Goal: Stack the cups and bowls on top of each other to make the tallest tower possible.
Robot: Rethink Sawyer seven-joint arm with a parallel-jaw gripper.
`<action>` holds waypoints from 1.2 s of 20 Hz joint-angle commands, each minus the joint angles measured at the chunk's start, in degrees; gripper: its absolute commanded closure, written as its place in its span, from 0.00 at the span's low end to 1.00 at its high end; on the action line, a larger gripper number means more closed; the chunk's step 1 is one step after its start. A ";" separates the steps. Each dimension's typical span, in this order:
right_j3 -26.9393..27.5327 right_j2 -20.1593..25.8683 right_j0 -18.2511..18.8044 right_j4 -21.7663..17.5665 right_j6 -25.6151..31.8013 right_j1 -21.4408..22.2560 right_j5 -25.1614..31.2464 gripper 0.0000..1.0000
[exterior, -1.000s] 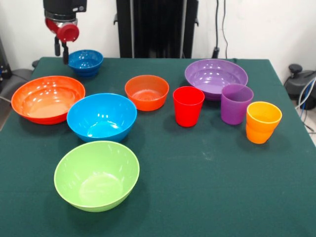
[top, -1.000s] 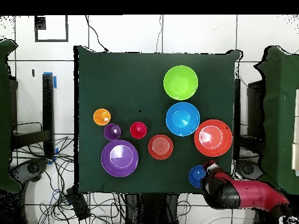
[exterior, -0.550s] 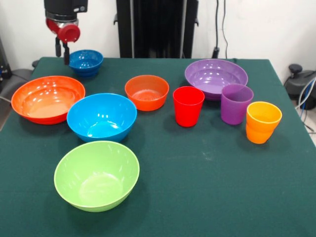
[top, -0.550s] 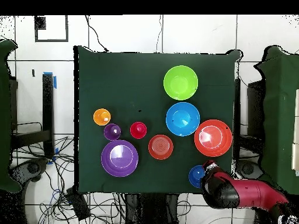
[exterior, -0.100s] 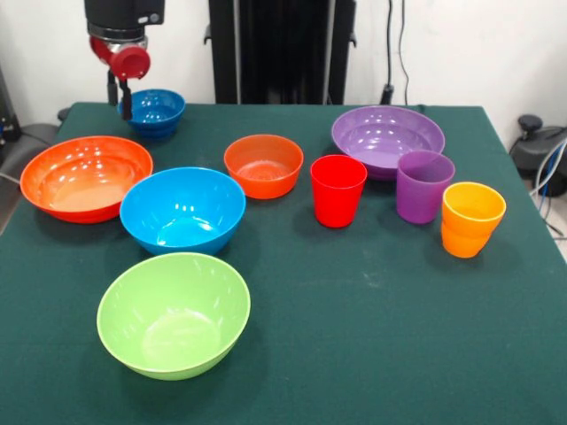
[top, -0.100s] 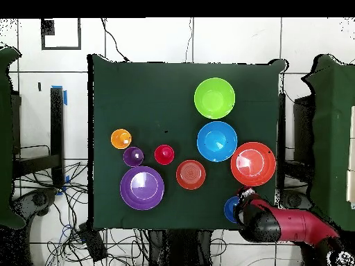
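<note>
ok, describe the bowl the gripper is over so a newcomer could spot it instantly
Front view: start at the green table's far left corner, under the gripper. The small dark blue bowl sits there, behind the wide orange-red bowl. It is the smallest blue one, far darker than the deep light blue bowl.

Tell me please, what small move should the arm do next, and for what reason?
Probably move the gripper level, a little to the right in the front view, over the middle of the small dark blue bowl. The gripper hangs at that bowl's edge in the front view and covers part of it in the overhead view, and nothing is stacked yet: every bowl and cup sits alone on the table. The jaws stand wide open.
</note>
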State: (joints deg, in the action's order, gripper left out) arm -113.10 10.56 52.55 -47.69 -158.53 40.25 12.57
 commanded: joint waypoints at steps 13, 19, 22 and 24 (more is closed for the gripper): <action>1.32 -3.40 -8.58 6.46 -1.14 -3.80 3.25 0.00; 1.85 -6.04 -10.85 6.14 -2.93 -5.40 0.81 0.00; 2.24 -8.02 -13.26 5.24 -3.93 -7.73 -1.31 0.00; 2.23 -9.15 -14.86 4.75 -4.30 -9.46 -2.75 0.00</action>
State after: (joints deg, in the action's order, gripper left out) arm -113.07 2.16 42.75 -43.44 -158.53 38.04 12.54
